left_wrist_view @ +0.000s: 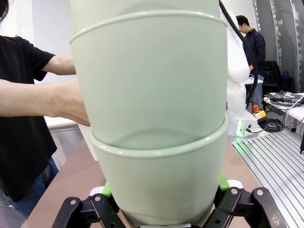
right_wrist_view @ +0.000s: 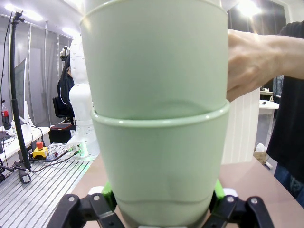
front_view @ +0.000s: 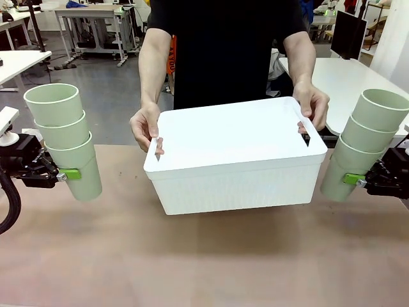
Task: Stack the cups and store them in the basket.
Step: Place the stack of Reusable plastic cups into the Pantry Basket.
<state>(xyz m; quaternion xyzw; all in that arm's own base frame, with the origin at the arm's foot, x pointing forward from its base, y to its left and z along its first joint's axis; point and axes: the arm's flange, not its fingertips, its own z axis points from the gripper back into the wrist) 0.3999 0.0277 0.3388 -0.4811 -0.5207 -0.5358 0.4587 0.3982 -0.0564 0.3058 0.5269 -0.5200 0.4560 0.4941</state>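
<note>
Six cups are showing as two nested stacks of three, one in each gripper.

- Left: the left gripper (front_view: pixel 67 173) is clamping the bottom cup of the left stack (front_view: pixel 64 137) from both sides. In the left wrist view its green pads (left_wrist_view: pixel 107 189) are pressing against that cup's wall. The stack is leaning slightly, its open mouth tipping toward the robot's left.
- Right: the right gripper (front_view: pixel 351 180) is likewise pinching the bottom cup of the right stack (front_view: pixel 364 144). A green pad (right_wrist_view: pixel 217 190) is lying flat on the cup in the right wrist view. This stack is leaning the opposite way, its mouth tipping toward the robot's right.
- Basket: the basket (front_view: pixel 236 185) is sitting mid-table between the two stacks, close beside the right one, with its open top tilting a little toward the camera. A person at the far side is gripping it at both short ends. One hand (front_view: pixel 146 128) is hooking its fingers through the handle cutout nearer the left stack, and the other hand (front_view: pixel 313 105) is wrapping over the rim by the opposite cutout.
- Whether the basket's base is resting on the table (front_view: pixel 192 262) or hanging just above it cannot be told; a shadow is lying under its near edge.
- In each wrist view the person's forearm or hand is reaching in behind the held stack.
</note>
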